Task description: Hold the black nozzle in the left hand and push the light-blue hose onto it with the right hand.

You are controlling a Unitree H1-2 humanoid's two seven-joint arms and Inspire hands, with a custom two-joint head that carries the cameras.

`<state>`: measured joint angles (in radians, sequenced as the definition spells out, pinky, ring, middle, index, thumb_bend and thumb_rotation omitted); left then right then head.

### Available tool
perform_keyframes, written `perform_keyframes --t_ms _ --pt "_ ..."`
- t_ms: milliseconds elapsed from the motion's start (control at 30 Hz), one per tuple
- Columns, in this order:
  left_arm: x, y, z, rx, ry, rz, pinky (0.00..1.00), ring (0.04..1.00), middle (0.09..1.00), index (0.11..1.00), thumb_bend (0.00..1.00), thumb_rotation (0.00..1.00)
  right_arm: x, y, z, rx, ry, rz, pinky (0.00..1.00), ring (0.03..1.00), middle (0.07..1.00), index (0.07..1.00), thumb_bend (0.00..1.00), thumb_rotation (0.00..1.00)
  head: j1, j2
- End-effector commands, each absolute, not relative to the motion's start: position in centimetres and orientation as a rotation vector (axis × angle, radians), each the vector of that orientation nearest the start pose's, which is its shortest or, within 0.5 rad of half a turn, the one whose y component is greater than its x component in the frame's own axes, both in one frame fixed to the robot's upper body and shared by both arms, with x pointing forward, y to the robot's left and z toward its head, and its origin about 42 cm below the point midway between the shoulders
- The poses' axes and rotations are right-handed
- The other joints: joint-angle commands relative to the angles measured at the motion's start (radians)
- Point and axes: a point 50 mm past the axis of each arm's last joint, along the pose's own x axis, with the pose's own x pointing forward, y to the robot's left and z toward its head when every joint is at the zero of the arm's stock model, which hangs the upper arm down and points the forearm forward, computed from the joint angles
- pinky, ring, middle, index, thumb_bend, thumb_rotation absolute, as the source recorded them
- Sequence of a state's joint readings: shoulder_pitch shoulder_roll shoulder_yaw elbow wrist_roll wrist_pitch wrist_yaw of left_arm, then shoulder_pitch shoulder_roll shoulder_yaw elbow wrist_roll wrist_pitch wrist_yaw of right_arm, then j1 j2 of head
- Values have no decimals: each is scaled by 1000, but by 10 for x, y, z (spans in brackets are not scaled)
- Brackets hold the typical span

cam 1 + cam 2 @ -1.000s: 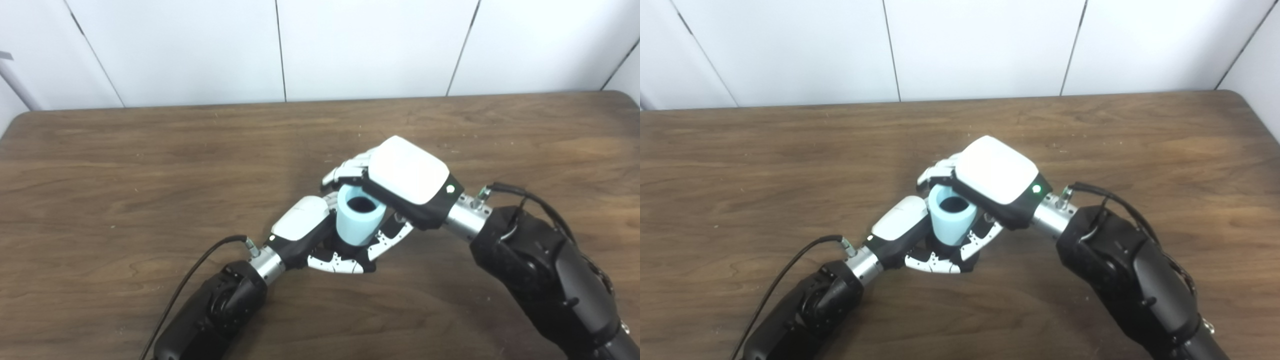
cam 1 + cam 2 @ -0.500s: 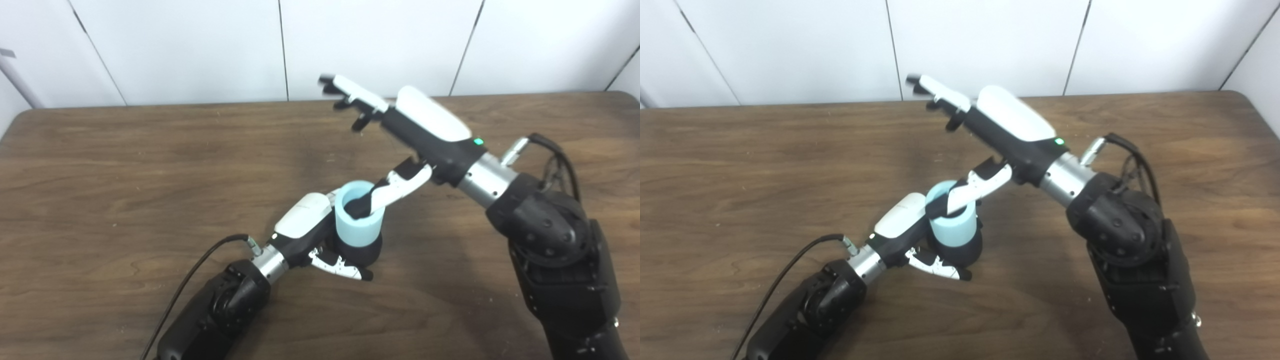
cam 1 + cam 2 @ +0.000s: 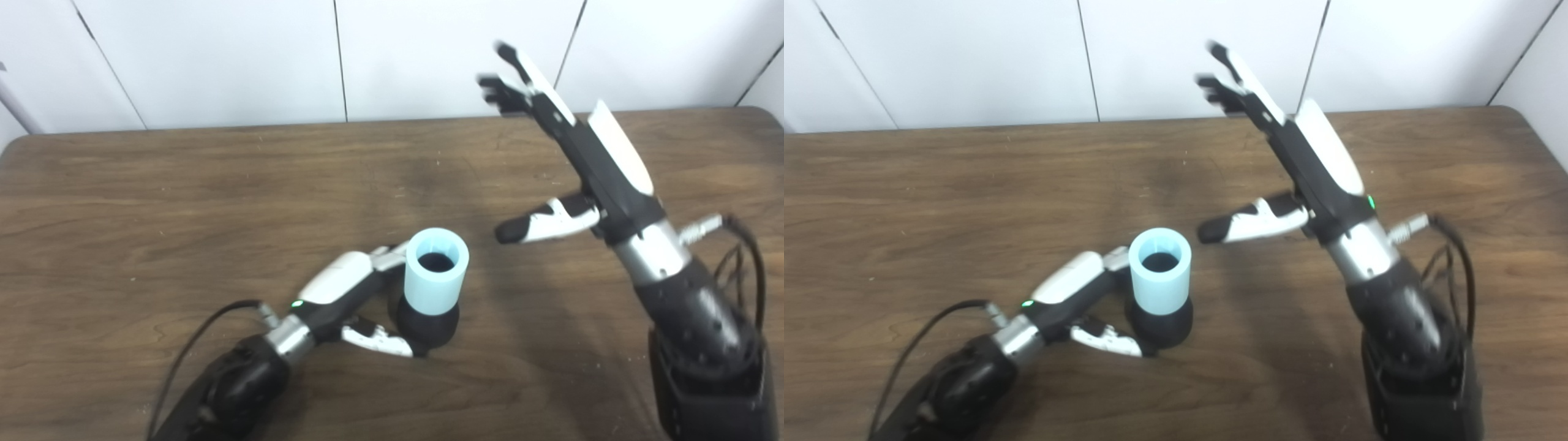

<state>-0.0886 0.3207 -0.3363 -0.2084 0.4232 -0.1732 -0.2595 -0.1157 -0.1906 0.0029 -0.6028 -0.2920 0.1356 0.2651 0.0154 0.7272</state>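
The light-blue hose (image 3: pixel 436 269) stands upright, seated on the black nozzle (image 3: pixel 427 324), which rests on the table. My left hand (image 3: pixel 349 291) lies low to their left with its fingers spread. Its thumb (image 3: pixel 380 340) reaches along the front of the nozzle's base, and its fingers (image 3: pixel 1118 258) stretch toward the back of the hose. Whether they still touch is unclear. My right hand (image 3: pixel 591 162) is raised to the right of the hose, open and holding nothing, fingers stretched up and its thumb (image 3: pixel 1252 223) pointing left.
The brown wooden table (image 3: pixel 153 202) runs to a white panelled wall (image 3: pixel 214 61) at the back. Black cables (image 3: pixel 190 349) trail from both wrists. The table's right corner (image 3: pixel 1528 125) shows at the far right.
My right hand let go of the hose, lifted and swung to the right with fingers spread. My left hand loosened and drew back to the left. Hose and nozzle stay upright.
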Motion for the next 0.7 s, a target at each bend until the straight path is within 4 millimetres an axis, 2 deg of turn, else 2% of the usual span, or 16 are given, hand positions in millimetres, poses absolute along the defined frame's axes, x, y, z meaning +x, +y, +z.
perform_keyframes --t_ms 0,100,233,333,467,533,667 --pt "271 197 186 689 -483 -575 1000 957 1000 1000 791 546 262 -233 271 -465 -562 136 792 845 874 985 871 818 0 -7" --pt "254 213 192 620 -444 -490 1000 981 1000 1000 795 541 251 -235 248 -324 -457 71 782 838 861 978 849 887 3 -29" --pt "236 222 190 485 -341 -383 1000 999 1000 1000 810 537 234 -230 222 -134 -331 7 772 830 860 963 797 950 17 -45" --pt "220 215 176 252 -224 -212 994 1000 1000 1000 850 623 218 -227 188 -11 -204 -65 802 864 893 975 744 995 26 -50" --pt "225 205 163 9 -153 -115 1000 1000 1000 1000 871 689 225 -229 159 44 -138 -53 834 899 925 987 749 1000 34 -65" --pt "232 207 160 -21 -149 -121 1000 1000 1000 1000 865 711 230 -230 152 61 -127 -29 839 902 930 989 749 1000 25 -68" --pt "244 208 156 -38 -130 -160 1000 1000 1000 1000 780 826 237 -231 145 82 -122 16 852 903 941 991 750 1000 27 -72"
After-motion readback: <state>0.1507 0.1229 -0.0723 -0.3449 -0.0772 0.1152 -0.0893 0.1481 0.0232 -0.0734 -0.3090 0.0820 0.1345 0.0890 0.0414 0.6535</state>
